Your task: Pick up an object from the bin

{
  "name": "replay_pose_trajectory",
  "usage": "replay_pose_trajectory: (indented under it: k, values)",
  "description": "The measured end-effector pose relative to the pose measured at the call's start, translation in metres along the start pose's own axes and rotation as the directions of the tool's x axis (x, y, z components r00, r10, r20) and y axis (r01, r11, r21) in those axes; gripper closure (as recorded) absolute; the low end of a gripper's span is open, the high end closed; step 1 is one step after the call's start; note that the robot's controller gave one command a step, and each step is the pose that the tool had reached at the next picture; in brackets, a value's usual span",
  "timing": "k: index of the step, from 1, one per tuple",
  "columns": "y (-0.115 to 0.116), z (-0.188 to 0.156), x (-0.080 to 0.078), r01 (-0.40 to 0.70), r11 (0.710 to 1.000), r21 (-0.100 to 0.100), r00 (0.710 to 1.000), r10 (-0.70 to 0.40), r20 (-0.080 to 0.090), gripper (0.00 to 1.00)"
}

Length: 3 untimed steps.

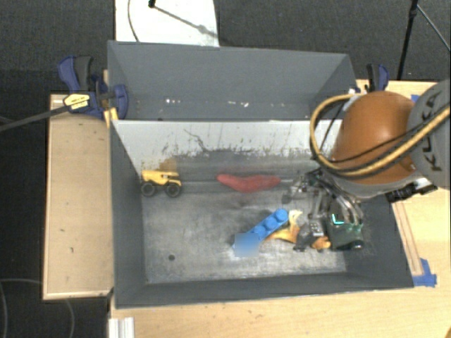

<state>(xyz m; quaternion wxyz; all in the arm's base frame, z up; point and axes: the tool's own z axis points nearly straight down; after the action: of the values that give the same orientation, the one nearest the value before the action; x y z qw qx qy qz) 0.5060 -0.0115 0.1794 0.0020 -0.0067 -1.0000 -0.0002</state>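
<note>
Hanging low in the right front part of the bin (211, 277), the gripper (318, 231) sits under the orange wrist cover (370, 143), in among a small cluster of things. Whether it is spread or closed, and whether it has hold of anything, cannot be told: metalwork and clutter run together there.

Nearest to it are 2 small orange-yellow bits, 1 (285, 235) just to the view's left of it and 1 (322, 244) at its near edge, both seemingly touching or all but touching it. Beyond the first bit lies a long blue piece (259, 233), flat on the bin floor. Its long axis runs on a slant, from the near-left up toward the far-right, so its far end points almost straight at the gripper.

That slant is likely what the next move depends on. Taking the blue piece would probably mean shifting toward the view's left and closing across its narrow width, square to the slant. The orange bits need hardly any travel, but they are small and crowded.

A yellow toy truck (161, 182) and a red flat thing (248, 182) lie well apart, along the back wall.
</note>
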Motion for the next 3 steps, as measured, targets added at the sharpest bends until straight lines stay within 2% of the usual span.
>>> replay_pose_trajectory:
  k: [1,2,3]
  values:
    - [0.0,-0.003,-0.002,0.001,1.0,0.0,1.0,-0.001,0.007,0.0]
    - [0.004,0.012,-0.012,0.082,0.997,0.002,0.997,-0.082,0.012,0.0]
    - [0.02,0.073,-0.018,0.331,0.944,0.004,0.944,-0.331,0.012,0.0]
